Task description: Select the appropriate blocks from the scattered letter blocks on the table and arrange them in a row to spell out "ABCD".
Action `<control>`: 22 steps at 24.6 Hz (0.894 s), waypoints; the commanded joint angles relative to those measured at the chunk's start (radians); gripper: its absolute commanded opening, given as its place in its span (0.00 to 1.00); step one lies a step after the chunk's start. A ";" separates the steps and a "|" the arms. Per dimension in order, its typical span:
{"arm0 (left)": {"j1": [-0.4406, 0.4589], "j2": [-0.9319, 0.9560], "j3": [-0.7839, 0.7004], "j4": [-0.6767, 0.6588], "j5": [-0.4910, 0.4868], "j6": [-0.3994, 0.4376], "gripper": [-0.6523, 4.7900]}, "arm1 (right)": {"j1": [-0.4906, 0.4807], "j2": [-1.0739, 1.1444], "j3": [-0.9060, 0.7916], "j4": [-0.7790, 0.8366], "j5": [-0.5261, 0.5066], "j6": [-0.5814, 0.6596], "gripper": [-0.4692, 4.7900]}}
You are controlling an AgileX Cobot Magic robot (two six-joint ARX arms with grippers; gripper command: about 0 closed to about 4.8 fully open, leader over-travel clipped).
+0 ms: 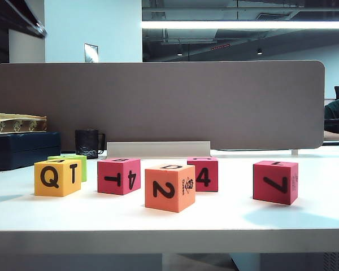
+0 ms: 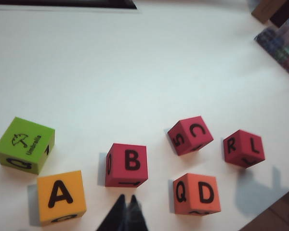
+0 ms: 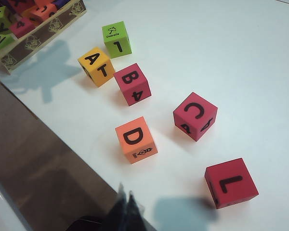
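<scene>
I have the white table (image 1: 305,217) filling the lower half of the exterior view, with six foam cubes spread across it and only the left arm visible in that view, at the top-left corner. From left to right there: the yellow cube (image 1: 57,177), the green cube (image 1: 78,162) tucked just behind it, the pink B cube (image 1: 119,175), the orange cube (image 1: 170,187) nearest the front edge, the pink C cube (image 1: 203,174) just behind it, and the pink L cube (image 1: 276,181) well apart at the right.

From above, the left wrist view gives me the tops I need: A on the yellow cube (image 2: 61,197), B on the pink one (image 2: 127,164), C on the next pink one (image 2: 190,134), D on the orange one (image 2: 196,193). The green and L cubes are not wanted.

The left tool (image 2: 125,214) sits at the bottom edge of its frame, tips pressed together and holding nothing. The B cube lies straight ahead of it and just beyond the tips, with A to one side and D to the other; I judge this arm the nearer one for A and B.

The right tool (image 3: 125,207) is likewise closed and empty, low in its frame. The orange cube (image 3: 136,139) lies ahead of it, C (image 3: 195,116) further off.
</scene>
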 commanded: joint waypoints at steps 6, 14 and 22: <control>-0.039 0.093 0.056 -0.030 -0.075 0.017 0.11 | 0.001 -0.004 0.006 0.008 0.000 -0.003 0.09; -0.052 0.195 0.143 -0.062 -0.161 0.035 0.11 | 0.001 -0.004 0.006 0.008 0.001 -0.003 0.09; -0.127 0.248 0.158 -0.065 -0.193 0.078 0.11 | 0.001 -0.004 0.006 0.009 0.001 -0.003 0.09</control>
